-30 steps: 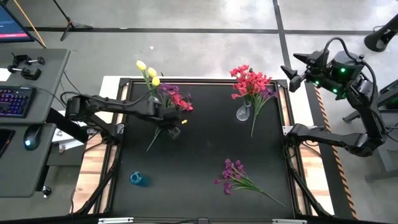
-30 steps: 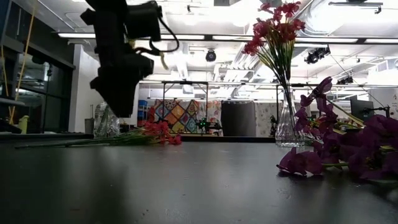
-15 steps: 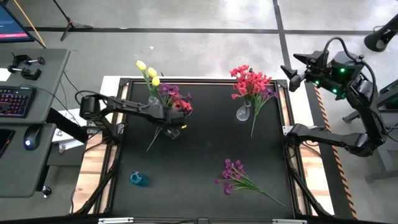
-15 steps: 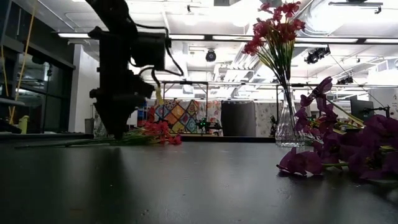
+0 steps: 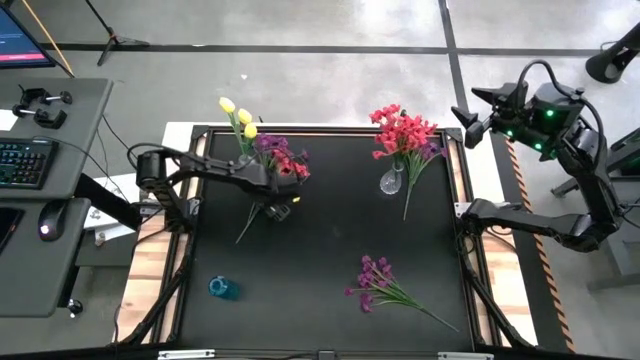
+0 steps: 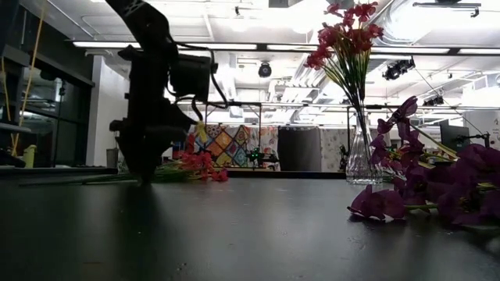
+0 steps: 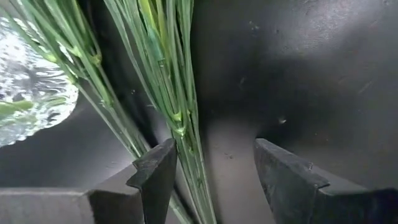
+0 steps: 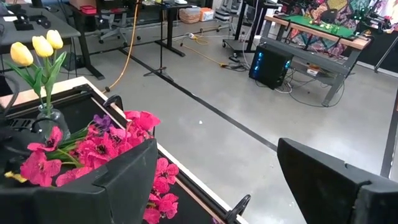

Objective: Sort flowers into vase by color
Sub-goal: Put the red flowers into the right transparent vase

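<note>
A loose bunch of flowers (image 5: 283, 160) with red-pink and purple blooms lies flat on the black table, its green stems (image 7: 175, 93) running toward the near left. My left gripper (image 7: 214, 180) (image 5: 276, 198) is open and points down low over these stems. Some stems pass between its fingers, close to one finger (image 7: 157, 177); others run outside it. Beside them stands a glass vase (image 7: 28, 106) with yellow tulips (image 5: 240, 115). A second glass vase (image 5: 391, 182) holds red-pink flowers (image 6: 344, 35). Purple flowers (image 5: 378, 282) lie near the front. My right gripper (image 8: 224, 180) (image 5: 468, 112) hangs open, high beyond the table's far right corner. My left gripper comes at the lying bunch's stems (image 7: 186, 140) from above, its fingers standing across them. The stems run right along the inner side of one finger; I cannot tell whether that finger touches them. The bunch lies flat on the table.
A small blue object (image 5: 222, 288) sits near the front left. One long stem (image 5: 413, 190) with purple flowers lies beside the red-flower vase on the table. The table's middle (image 5: 330, 230) is bare black surface. Desks with keyboards stand left of the table.
My left gripper has sunk toward the table over the lying bunch's stems and tipped to point more steeply down. Its fingers have kept the same gap. The flowers have not moved.
</note>
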